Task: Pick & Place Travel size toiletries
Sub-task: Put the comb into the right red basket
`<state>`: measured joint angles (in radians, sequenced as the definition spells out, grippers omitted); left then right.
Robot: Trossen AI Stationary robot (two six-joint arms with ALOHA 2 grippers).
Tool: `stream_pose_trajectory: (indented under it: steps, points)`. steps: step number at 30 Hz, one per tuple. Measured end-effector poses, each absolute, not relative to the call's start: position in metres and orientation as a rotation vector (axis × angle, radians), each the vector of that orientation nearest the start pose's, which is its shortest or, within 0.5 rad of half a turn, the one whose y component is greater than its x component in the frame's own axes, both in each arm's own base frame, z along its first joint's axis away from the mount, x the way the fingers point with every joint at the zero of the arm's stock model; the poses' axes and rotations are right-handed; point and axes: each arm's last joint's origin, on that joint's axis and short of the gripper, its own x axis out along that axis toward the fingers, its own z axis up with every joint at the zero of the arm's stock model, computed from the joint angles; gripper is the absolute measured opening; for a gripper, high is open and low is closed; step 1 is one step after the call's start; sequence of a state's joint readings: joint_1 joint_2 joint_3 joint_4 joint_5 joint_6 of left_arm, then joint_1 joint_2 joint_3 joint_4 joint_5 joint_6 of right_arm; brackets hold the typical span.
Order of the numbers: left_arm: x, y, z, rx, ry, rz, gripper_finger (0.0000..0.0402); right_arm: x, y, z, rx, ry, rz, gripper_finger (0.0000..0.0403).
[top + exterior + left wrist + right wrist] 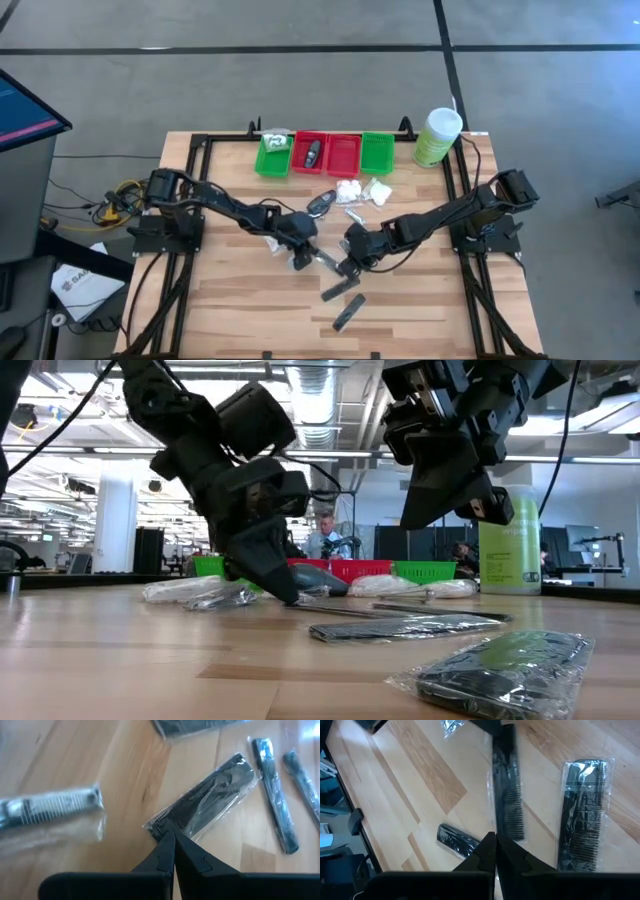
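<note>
Several toiletries lie on the wooden table (230, 310). A wrapped black comb (210, 795) lies right before my left gripper (174, 839), which is shut and low, its tips down at the tabletop (288, 598). A wrapped silvery tube (50, 807) lies beside it. My right gripper (494, 839) is shut and hangs above the table (412, 520), over a black comb (509, 795), with another wrapped comb (582, 820) beside that. Two white packets (362, 190) and a black oval piece (320, 203) lie farther back. My left gripper's shut fingertips (167, 845) stand at the near corner of the wrapped comb (157, 827), slanting down from the table's left. Whether they touch or pinch the wrapper, I cannot tell. The comb lies flat on the table.
A row of green and red trays (325, 153) stands at the table's far edge, with a pale green canister (437, 135) to their right. Two more wrapped dark bars (343, 300) lie toward the near edge. Bare wood lies at the near left and near right.
</note>
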<state>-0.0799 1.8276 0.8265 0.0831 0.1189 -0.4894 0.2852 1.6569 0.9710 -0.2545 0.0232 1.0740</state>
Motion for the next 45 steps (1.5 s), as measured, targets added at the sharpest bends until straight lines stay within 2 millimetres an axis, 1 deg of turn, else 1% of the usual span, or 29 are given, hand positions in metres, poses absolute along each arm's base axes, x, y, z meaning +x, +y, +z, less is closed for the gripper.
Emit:
stream_pose_trajectory:
  steps: [7,10,12,13,15,18,20,22,24,26,32,35,37,40,45]
  points:
    - [0.315,-0.055,0.119,-0.53,0.977,0.119,0.0002,0.315,0.09,0.18,0.845,0.951,-0.285,0.0001]
    - [0.312,-0.064,0.13,-0.516,0.937,0.121,0.0002,0.315,0.089,0.18,0.847,0.946,-0.282,0.0001]
    - [0.313,-0.068,0.14,-0.482,0.884,0.091,0.0002,0.316,0.09,0.181,0.844,0.935,-0.271,0.0001]
    - [0.313,-0.069,0.142,-0.466,0.871,0.077,0.0002,0.317,0.09,0.181,0.841,0.925,-0.261,0.0001]
    - [0.315,-0.069,0.141,-0.437,0.862,0.042,0.0002,0.319,0.09,0.183,0.834,0.903,-0.239,0.0001]
    - [0.323,-0.068,0.137,-0.421,0.838,-0.067,0.0002,0.323,0.09,0.186,0.824,0.856,-0.2,0.0001]
    - [0.327,-0.068,0.129,-0.409,0.853,-0.142,0.0002,0.326,0.09,0.189,0.814,0.83,-0.175,0.0001]
    - [0.33,-0.069,0.12,-0.391,0.885,-0.175,0.0002,0.327,0.091,0.19,0.801,0.814,-0.156,0.0005]
    - [0.33,-0.069,0.117,-0.371,0.897,-0.182,0.0002,0.327,0.091,0.19,0.796,0.808,-0.146,0.0019]
    - [0.33,-0.068,0.115,-0.36,0.896,-0.166,0.0002,0.327,0.092,0.191,0.779,0.809,-0.136,0.0043]
    - [0.328,-0.067,0.114,-0.348,0.905,-0.161,0.0002,0.324,0.098,0.189,0.752,0.826,-0.126,0.0144]
    - [0.327,-0.067,0.113,-0.339,0.916,-0.142,0.0002,0.323,0.097,0.188,0.729,0.832,-0.17,0.0193]
    - [0.326,-0.066,0.112,-0.329,0.929,-0.133,0.0002,0.322,0.096,0.187,0.721,0.83,-0.193,0.022]
    - [0.325,-0.066,0.111,-0.317,0.943,-0.115,0.0002,0.323,0.092,0.187,0.746,0.821,-0.214,0.0243]
    - [0.321,-0.063,0.108,-0.314,0.942,-0.091,0.0002,0.325,0.085,0.187,0.768,0.818,-0.236,0.0246]
